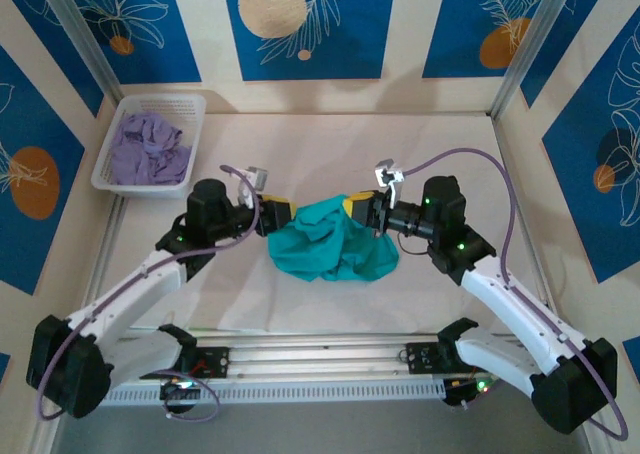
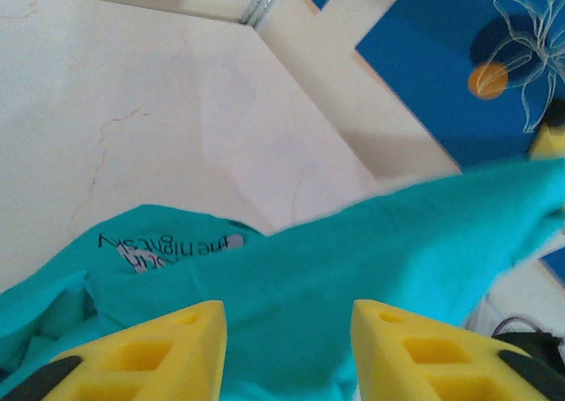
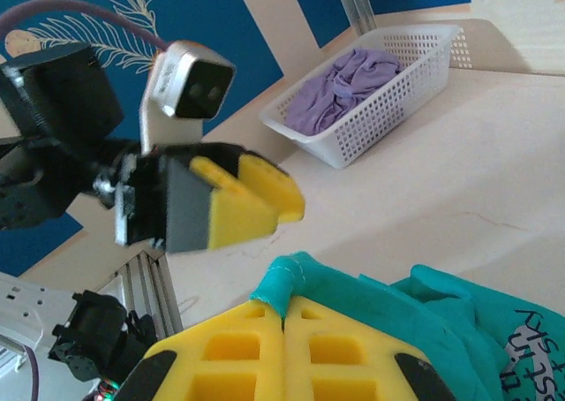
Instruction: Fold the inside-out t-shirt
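1. At 10 o'clock on the desk [image 1: 440,144] stands one white basket [image 1: 189,109]. It holds one lavender garment [image 1: 148,149], well apart from everything else.
2. Two arms reach in from 6 o'clock, each ending in one yellow-fingered gripper.
3. The left gripper [image 1: 288,214] sits at 10 o'clock of the cloth. Its fingers stand apart and grasp nothing.
4. There is one inside-out t-shirt [image 1: 335,246]. The teal garment lies bunched mid-desk between the two grippers.
5. The right gripper [image 1: 350,206] sits at 12 to 1 o'clock of the heap. It is clenched on a fold of the t-shirt.
6. The top view gives the whole layout, but its grippers are too small to judge.
7. The left wrist view shows the gap between the left gripper's fingers [image 2: 190,339]. A band of teal stretches from there towards 2 o'clock. Dark printed lettering [image 2: 168,246] shows on the fabric, which the top view does not resolve.
8. The right wrist view shows the teal edge pinched between pressed-together fingers [image 3: 335,348]. At 10 o'clock from that pinch, the left gripper hangs clear of the cloth. The basket lies at 1 o'clock.
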Controlling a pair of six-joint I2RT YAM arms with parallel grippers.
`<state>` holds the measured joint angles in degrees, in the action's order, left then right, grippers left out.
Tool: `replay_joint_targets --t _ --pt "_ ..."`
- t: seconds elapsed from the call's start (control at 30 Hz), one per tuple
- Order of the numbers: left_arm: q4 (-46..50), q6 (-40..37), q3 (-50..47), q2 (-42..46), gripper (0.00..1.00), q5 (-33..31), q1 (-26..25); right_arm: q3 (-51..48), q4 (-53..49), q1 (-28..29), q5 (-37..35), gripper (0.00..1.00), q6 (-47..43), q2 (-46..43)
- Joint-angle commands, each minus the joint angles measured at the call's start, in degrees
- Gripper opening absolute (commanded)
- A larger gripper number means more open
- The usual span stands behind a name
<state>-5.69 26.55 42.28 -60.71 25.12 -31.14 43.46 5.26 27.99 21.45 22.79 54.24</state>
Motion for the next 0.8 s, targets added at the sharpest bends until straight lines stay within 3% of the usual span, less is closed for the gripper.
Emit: replay_joint_targets --t 0.0,0.2,0.37,0.43,0.53,0.63,0.7,0.77 --pt "7.43 -10.55 2.57 4.52 0.53 -14.12 -5.92 -0.07 1.69 0.62 0.7 0.0 0.96 0.6" --pt "14.7 -21.51 8.89 0.44 0.69 -32.54 -18.02 0.16 2.39 1.71 0.19 0.0 1.22 1.75" --pt "16.53 -25.34 13.17 -5.97 0.7 -37.22 -22.35 0.45 1.61 2.21 -0.57 0.0 0.82 1.5" --pt "16.77 -25.67 14.18 -7.58 0.63 -38.01 -22.81 0.27 1.16 2.25 -0.86 0.0 0.63 1.22" --pt "16.86 -25.79 14.93 -8.95 0.44 -38.62 -22.81 0.02 0.46 2.25 -1.56 0.0 0.0 0.72" --pt "16.67 -25.78 15.01 -9.77 0.19 -37.26 -22.74 -0.13 -0.77 2.29 -2.46 0.0 -1.08 0.04" --pt "17.55 -24.8 15.58 -9.79 0.02 -33.0 -22.37 0.32 -3.24 2.36 -4.55 0.0 -3.09 -0.8" --pt "18.38 -23.51 15.91 -9.06 0.0 -25.08 -21.46 0.6 -6.12 2.43 -8.29 0.0 -5.34 -1.82"
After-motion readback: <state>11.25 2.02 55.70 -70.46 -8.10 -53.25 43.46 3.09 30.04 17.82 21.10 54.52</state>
